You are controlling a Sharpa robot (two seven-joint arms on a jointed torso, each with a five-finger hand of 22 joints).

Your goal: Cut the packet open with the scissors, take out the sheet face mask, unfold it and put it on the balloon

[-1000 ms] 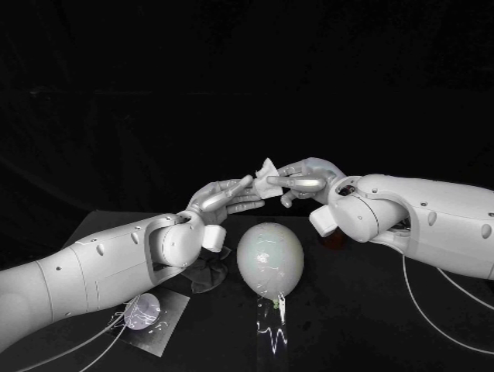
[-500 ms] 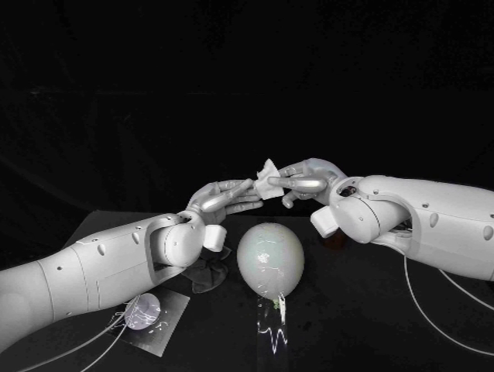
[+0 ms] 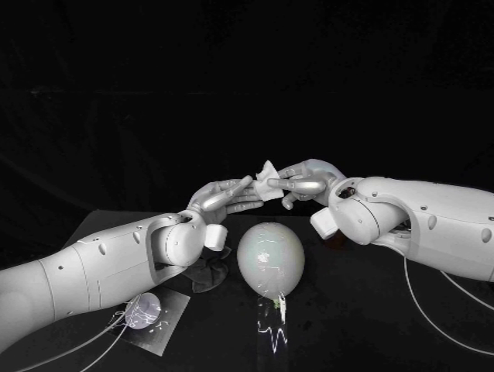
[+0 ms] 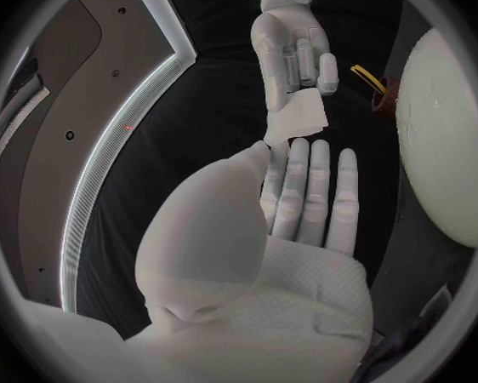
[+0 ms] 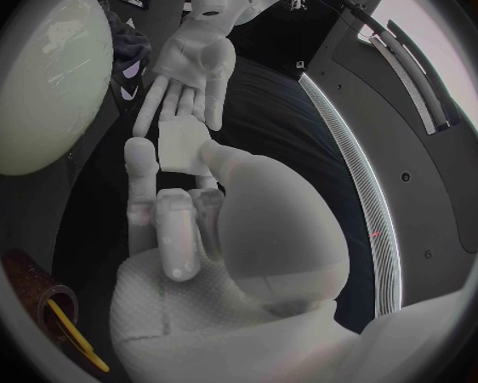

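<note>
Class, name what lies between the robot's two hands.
A folded white sheet mask, held by the right hand, with its free edge close to the fingertips of the left hand. The head view shows it, above the balloon.

The balloon [image 3: 270, 260] looks like smooth, glossy rubber with bright glints, while the folded sheet face mask [image 3: 267, 183] is matt white and cloth-like. The right hand [image 3: 303, 180] and left hand [image 3: 227, 198] have a satin silver, metallic finish, and the arms [image 3: 90, 271] wear smooth white plastic shells. The packet [image 3: 146, 314] near the front left corner of the table [image 3: 348, 325] is shiny and foil-like against that matt black top.
</note>
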